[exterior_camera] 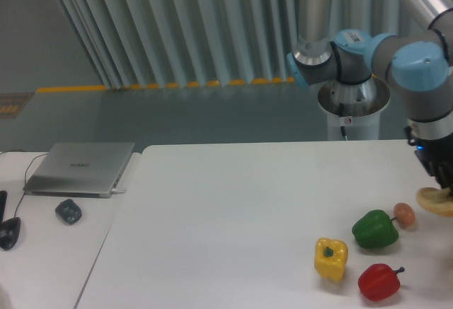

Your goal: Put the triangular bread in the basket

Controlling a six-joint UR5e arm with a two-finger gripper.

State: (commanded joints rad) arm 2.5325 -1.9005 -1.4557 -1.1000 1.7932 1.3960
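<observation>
Gripping the triangular bread [433, 201] at the table's [233, 210] right edge, the gripper [444, 179] holds it in the air, well above the table.

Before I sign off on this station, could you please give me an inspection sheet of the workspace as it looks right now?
Surface: white table, joined at the left by a second white desk.
Job's things: triangular bread at the right edge, held in the gripper; basket: nothing seen.
Clutter: yellow pepper, green pepper, red pepper, small brown egg.
Gripper: gripper at the bread, partly cut off by the frame; closed on it.
Cables: thin cable by the closed laptop; dark mouse nearby.
Surroundings: grey curtain, yellow floor line.
</observation>
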